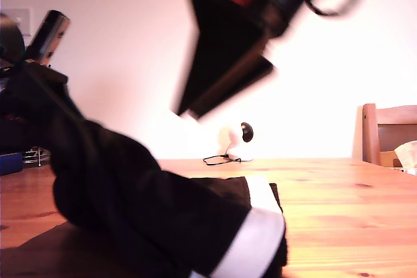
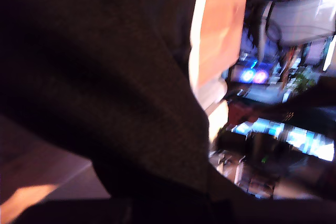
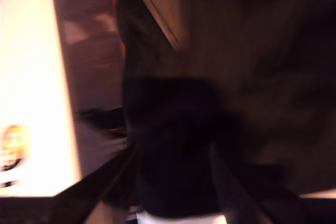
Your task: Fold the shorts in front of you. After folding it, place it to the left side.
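Note:
The black shorts [image 1: 130,187] hang from an arm [image 1: 39,50] raised at the exterior view's left and slope down to the wooden table [image 1: 345,219]. Their white stripe [image 1: 254,239] lies at the front, near the middle. That arm's jaws are buried in cloth. Another arm [image 1: 228,50] is a dark blur high above the table's middle, with no cloth seen hanging from it. Black shorts fabric [image 2: 105,87] fills most of the first wrist view and hides the fingers. The second wrist view is blurred, showing dark shorts fabric [image 3: 252,66] and a white strip [image 3: 178,217].
A wooden chair [image 1: 388,131] stands at the exterior view's right edge, behind the table. A small white device [image 1: 231,140] with a black cable sits at the table's far edge. Bare tabletop stretches toward the exterior view's right.

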